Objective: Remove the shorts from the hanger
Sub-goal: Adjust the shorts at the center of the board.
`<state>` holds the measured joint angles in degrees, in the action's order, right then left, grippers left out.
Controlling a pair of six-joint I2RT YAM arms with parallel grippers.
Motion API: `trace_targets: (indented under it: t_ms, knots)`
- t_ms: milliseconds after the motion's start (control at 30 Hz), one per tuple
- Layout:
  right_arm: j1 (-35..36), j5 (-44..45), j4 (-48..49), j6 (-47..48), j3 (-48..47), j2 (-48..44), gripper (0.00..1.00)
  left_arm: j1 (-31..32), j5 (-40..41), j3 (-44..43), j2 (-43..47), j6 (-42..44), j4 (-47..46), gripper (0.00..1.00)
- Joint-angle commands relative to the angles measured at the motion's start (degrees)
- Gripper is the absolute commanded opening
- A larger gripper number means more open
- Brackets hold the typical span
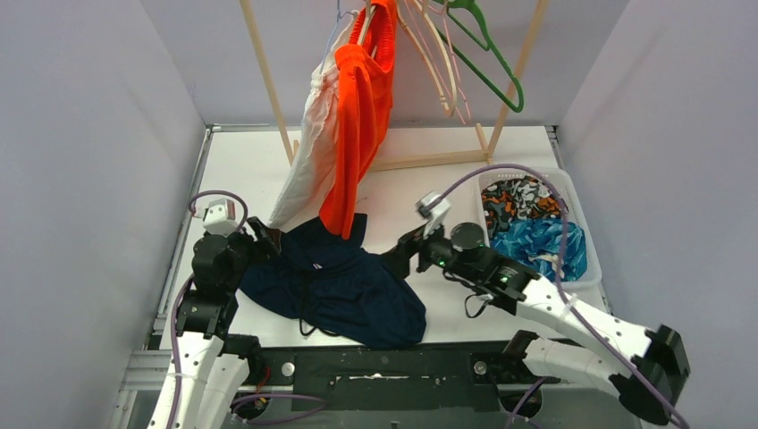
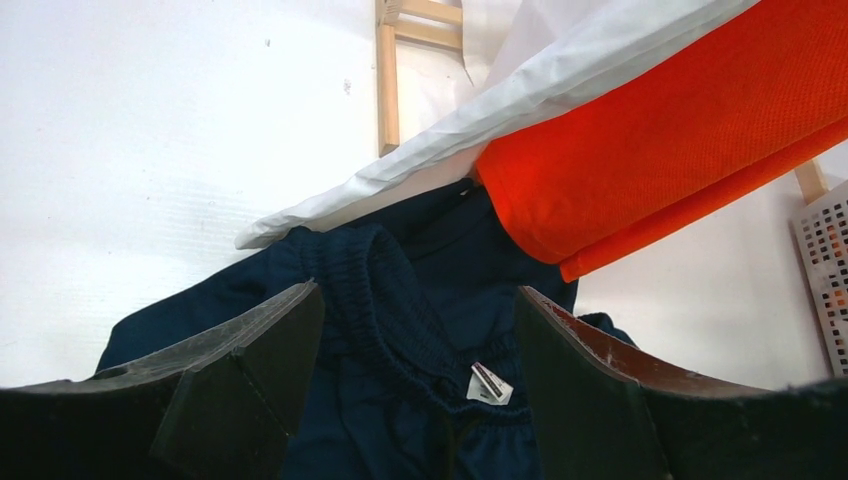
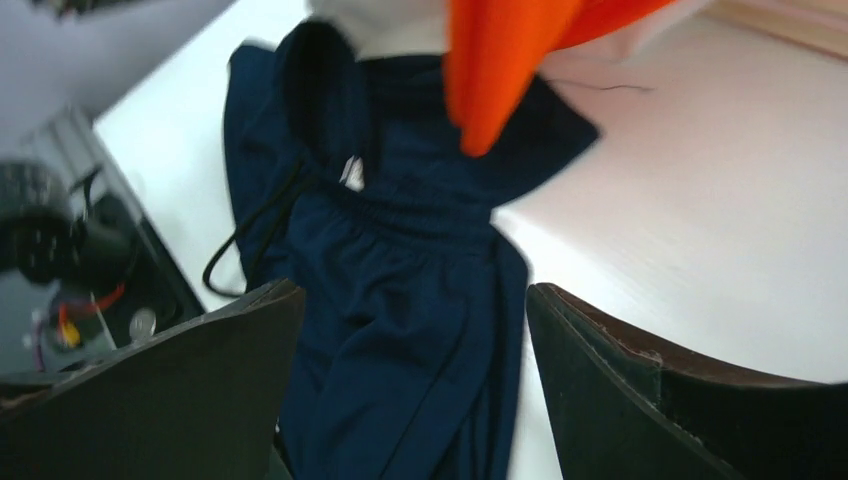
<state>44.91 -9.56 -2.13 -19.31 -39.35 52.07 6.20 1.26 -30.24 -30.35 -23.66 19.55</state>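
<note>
The dark navy shorts (image 1: 340,286) lie crumpled on the table in front of the arms. The white shorts (image 1: 308,134) and the bright orange shorts (image 1: 362,116) hang from hangers on the wooden rack (image 1: 268,80), their lower ends touching the navy pair. My left gripper (image 1: 268,239) is open at the navy pair's left edge. In the left wrist view its jaws (image 2: 420,340) straddle the navy waistband (image 2: 400,290) and its label. My right gripper (image 1: 402,255) is open at the navy pair's right edge, and its jaws (image 3: 415,340) stand over a navy leg (image 3: 400,260).
A white basket (image 1: 581,228) at the right holds the camouflage shorts (image 1: 518,201) and the blue leaf-patterned shorts (image 1: 536,241). An empty green hanger (image 1: 487,63) and pale hangers (image 1: 442,63) hang on the rack. Grey walls close in on both sides.
</note>
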Motion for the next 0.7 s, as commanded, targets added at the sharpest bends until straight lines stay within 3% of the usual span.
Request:
trace_targets:
  t_ms: [0,167,333,667]
  knots:
    - [9.43,0.75,9.71,10.40,-4.15,8.86,0.86,-0.50,1.80,-1.64,0.97,0.18,-1.84,0.69]
    - [14.80,0.53,12.33,17.06,-10.74,24.12,0.90,-0.60,6.57,-2.08,1.88,-1.25,-0.09,0.70]
    - [15.83,-10.25,20.51,22.53,-14.23,35.63,0.94,-2.62,12.18,-2.98,2.07,-4.35,1.97,0.70]
    - [15.15,-6.67,16.91,25.93,-25.76,51.21,0.95,-2.55,16.10,-3.71,2.94,-6.03,3.47,0.72]
